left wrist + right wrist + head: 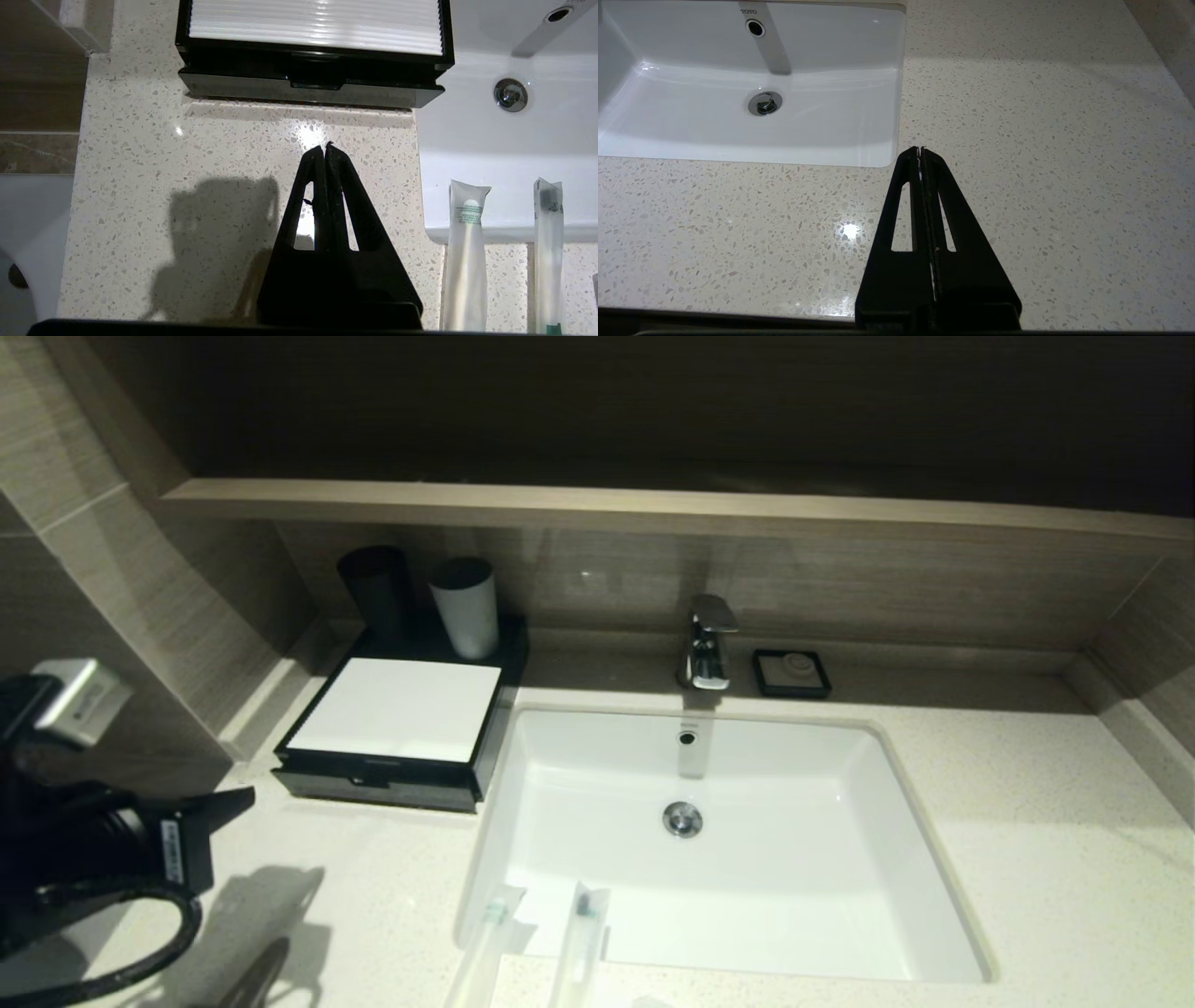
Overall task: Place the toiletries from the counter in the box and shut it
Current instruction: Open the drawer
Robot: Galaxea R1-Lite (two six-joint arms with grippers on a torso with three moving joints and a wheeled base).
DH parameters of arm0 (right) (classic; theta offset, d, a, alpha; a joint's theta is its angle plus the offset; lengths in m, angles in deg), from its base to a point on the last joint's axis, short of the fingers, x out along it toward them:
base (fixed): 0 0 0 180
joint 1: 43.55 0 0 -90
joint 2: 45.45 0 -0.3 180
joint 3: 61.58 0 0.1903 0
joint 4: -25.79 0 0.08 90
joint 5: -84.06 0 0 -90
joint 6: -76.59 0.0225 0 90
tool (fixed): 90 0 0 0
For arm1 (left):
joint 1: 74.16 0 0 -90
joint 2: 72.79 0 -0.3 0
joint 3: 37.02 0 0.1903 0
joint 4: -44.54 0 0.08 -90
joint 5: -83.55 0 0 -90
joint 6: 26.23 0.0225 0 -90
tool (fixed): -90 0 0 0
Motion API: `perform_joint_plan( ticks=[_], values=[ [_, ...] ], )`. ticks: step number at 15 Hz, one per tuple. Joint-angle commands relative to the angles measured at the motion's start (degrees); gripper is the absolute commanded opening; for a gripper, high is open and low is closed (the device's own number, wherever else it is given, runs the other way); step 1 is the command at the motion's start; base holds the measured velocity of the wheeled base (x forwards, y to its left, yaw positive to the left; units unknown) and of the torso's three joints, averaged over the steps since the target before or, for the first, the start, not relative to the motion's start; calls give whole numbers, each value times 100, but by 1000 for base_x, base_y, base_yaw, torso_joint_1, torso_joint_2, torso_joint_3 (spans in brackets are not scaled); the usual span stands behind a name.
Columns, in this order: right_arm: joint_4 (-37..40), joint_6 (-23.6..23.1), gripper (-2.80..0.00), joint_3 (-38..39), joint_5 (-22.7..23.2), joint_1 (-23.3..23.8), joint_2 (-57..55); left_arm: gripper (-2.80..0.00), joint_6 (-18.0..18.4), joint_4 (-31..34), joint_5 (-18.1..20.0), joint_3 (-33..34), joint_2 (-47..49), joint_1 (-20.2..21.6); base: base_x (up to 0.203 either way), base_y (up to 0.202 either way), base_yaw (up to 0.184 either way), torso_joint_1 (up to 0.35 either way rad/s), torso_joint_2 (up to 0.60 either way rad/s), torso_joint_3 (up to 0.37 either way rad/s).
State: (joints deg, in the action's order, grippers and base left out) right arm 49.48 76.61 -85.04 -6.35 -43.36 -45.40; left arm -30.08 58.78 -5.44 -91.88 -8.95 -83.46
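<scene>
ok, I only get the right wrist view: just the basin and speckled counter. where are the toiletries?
Observer: Two toiletries lie side by side on the counter, at the near rim of the basin, toward its left corner, tips reaching over that rim.
Operator: box drawer open?
Observer: On the box, the drawer front stands only slightly proud of the body. No inside shows.
Operator: left arm?
Observer: The left gripper is over the counter in front of the box, pointing at the drawer, fingers shut and empty.
</scene>
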Motion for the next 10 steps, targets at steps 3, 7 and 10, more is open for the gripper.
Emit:
perform_joint_plan(
  ticks=[3,7,10],
  values=[
    [2,0,-280,1,-2,-1,4,-280,-10,-683,-182,382,567,-160,0,0,0,0,0,0],
    [2,4,-280,1,-2,-1,4,-280,7,-1582,-364,828,989,-171,0,0,0,0,0,0],
    [2,-2,-280,1,-2,-1,0,-280,7,-1824,-382,926,1173,-169,0,0,0,0,0,0]
  ],
)
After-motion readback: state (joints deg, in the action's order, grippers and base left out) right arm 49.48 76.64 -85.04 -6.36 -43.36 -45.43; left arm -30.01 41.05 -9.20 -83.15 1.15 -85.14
